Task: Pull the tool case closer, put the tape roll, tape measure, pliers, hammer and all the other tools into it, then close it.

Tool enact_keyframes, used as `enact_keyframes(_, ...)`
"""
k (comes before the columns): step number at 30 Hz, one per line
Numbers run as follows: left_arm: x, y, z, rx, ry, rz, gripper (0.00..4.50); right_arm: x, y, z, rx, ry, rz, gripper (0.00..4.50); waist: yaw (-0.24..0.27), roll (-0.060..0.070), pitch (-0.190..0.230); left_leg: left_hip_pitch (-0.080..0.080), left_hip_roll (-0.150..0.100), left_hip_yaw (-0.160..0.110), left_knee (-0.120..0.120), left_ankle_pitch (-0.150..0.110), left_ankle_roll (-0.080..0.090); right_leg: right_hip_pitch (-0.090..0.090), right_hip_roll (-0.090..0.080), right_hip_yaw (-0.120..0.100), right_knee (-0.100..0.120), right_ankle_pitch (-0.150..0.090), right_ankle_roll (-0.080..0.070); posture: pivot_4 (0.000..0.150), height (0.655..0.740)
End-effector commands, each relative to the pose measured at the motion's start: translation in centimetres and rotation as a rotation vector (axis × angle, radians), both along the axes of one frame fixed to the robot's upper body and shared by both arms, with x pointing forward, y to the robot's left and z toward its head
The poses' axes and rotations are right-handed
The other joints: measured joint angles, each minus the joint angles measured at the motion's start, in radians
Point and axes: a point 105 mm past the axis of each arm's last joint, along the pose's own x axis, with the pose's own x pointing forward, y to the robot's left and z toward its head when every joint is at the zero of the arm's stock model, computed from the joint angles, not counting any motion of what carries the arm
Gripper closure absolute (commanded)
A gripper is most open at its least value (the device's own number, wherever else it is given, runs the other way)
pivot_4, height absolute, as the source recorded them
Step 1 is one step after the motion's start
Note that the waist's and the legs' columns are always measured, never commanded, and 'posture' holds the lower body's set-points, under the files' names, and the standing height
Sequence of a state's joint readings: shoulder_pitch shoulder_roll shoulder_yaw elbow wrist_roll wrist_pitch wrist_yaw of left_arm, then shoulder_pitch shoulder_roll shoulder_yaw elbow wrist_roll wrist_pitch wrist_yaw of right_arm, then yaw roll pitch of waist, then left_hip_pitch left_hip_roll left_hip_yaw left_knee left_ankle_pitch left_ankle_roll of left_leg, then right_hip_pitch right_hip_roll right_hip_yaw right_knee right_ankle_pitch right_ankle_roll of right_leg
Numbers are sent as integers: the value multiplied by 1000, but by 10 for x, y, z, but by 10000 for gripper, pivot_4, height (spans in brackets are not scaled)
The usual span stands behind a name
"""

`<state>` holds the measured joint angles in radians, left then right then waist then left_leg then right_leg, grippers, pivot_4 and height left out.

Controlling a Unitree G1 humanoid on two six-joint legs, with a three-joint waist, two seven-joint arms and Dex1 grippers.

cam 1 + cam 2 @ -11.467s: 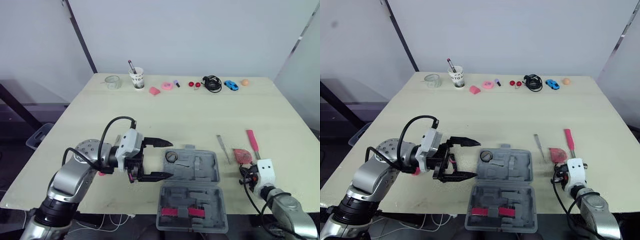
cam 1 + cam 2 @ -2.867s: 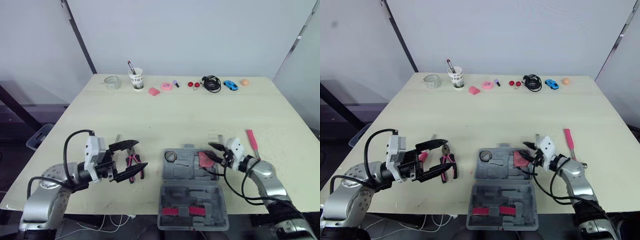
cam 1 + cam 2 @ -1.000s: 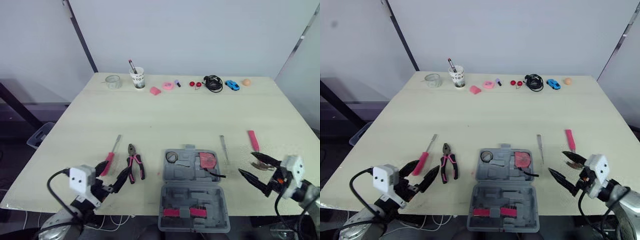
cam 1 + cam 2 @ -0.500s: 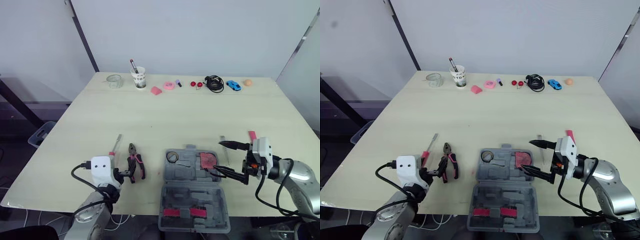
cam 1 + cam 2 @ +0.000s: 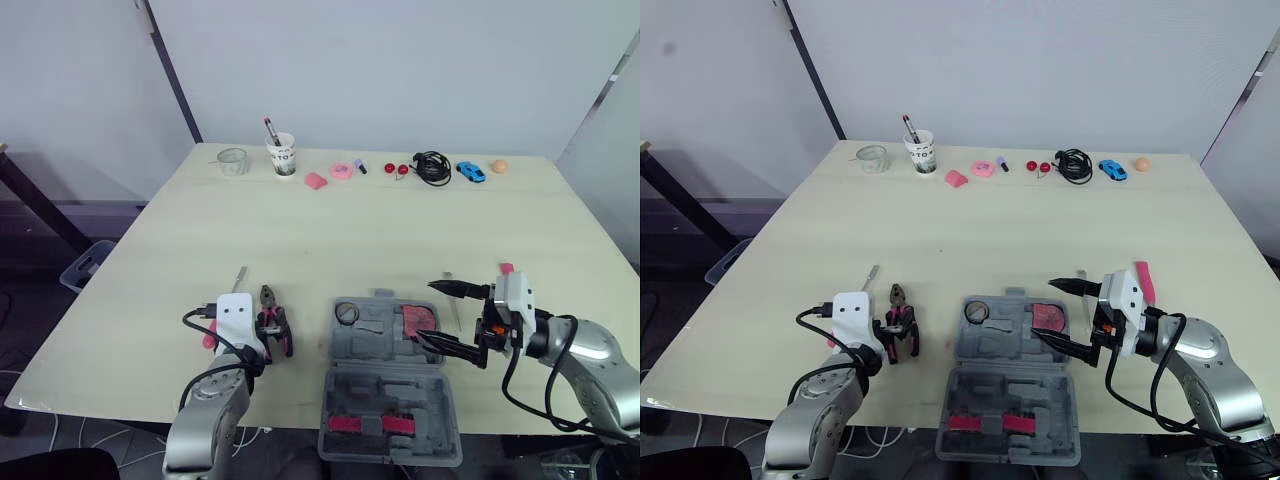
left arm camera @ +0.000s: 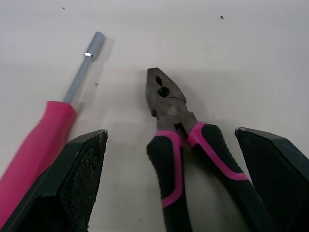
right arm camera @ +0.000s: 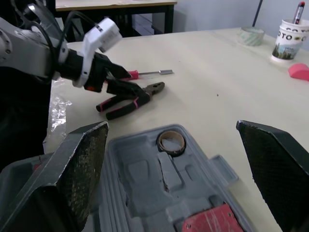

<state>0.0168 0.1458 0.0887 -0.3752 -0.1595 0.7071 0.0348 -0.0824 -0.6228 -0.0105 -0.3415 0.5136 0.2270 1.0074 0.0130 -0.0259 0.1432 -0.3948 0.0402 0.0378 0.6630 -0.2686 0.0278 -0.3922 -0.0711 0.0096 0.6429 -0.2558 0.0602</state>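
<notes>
The grey tool case point(image 5: 388, 398) lies open near the table's front edge. In its far half sit a tape roll point(image 5: 346, 314) and a red tape measure point(image 5: 416, 319). Left of the case lie pink-handled pliers point(image 6: 181, 140) and a pink screwdriver point(image 6: 46, 133). My left gripper point(image 6: 171, 133) is open low over the table, one finger on either side of the pliers' handles, with the screwdriver just outside one finger. My right gripper point(image 5: 428, 312) hangs open over the case's right side, near the tape measure, holding nothing.
A thin grey metal tool point(image 5: 453, 309) and a pink-handled tool point(image 5: 506, 268) lie right of the case, partly behind my right arm. Along the far edge stand a glass point(image 5: 232, 161), a cup with a pen point(image 5: 282, 157), small pink items point(image 5: 343, 171), a black cable point(image 5: 432, 167) and a blue toy car point(image 5: 470, 171).
My left gripper has moved forward to the pliers and now straddles their handles. My right gripper has opened and moved up and across to hang over the case. The camera has moved a little.
</notes>
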Motion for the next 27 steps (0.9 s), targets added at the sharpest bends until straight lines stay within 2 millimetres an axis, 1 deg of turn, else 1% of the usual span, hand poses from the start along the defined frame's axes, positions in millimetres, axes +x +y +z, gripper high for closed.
enact_keyframes(1,6,-6,6,5,-1,9,0,-4,3,8,-3,-30,9,379,0,0,0,0,0,0,1,0,0,0,0,0,0,0,0,1500,7400)
enact_keyframes(11,11,-17,-6,-32,84,34,0,1,2,9,-26,-38,10,379,0,0,0,-2,0,-2,3,0,0,0,0,-1,0,1,1,1500,7400)
enact_keyframes(17,14,-13,-8,-10,95,60,0,-1,-2,6,-41,-35,10,379,0,0,0,-2,0,-2,4,0,0,0,0,-1,0,1,1,1500,7400)
enact_keyframes(18,13,-11,-9,4,107,72,2432,0,-3,5,-51,-38,9,72,0,0,0,-2,0,-2,4,0,0,0,0,-1,0,1,1,1500,7400)
enact_keyframes(19,13,-10,-11,14,115,80,3912,0,-5,5,-58,-41,8,0,0,0,0,-2,0,-2,4,0,0,0,0,-1,0,1,1,1500,7400)
enact_keyframes(20,13,-9,-10,19,113,84,7204,0,-5,5,-61,-43,5,0,0,0,0,-2,0,-2,4,0,0,0,0,-1,1,1,1,1500,7400)
enact_keyframes(21,13,-8,-10,24,113,86,10860,1,-6,4,-61,-44,4,0,0,0,0,-2,0,-2,4,0,0,0,0,-1,1,1,1,1500,7400)
enact_keyframes(22,14,-8,-9,28,107,87,16652,1,-6,4,-60,-43,4,0,0,0,0,-2,0,-2,4,0,0,0,0,-1,1,1,1,1500,7400)
enact_keyframes(24,15,-8,-7,39,95,82,19780,1,-5,2,-58,-43,3,0,0,0,0,-2,0,-2,4,0,0,0,0,-1,1,1,1,1500,7400)
enact_keyframes(27,17,-7,-5,65,90,74,19772,0,-3,1,-59,-44,-2,0,0,0,0,-2,0,-2,4,0,0,0,0,-1,1,1,1,1500,7400)
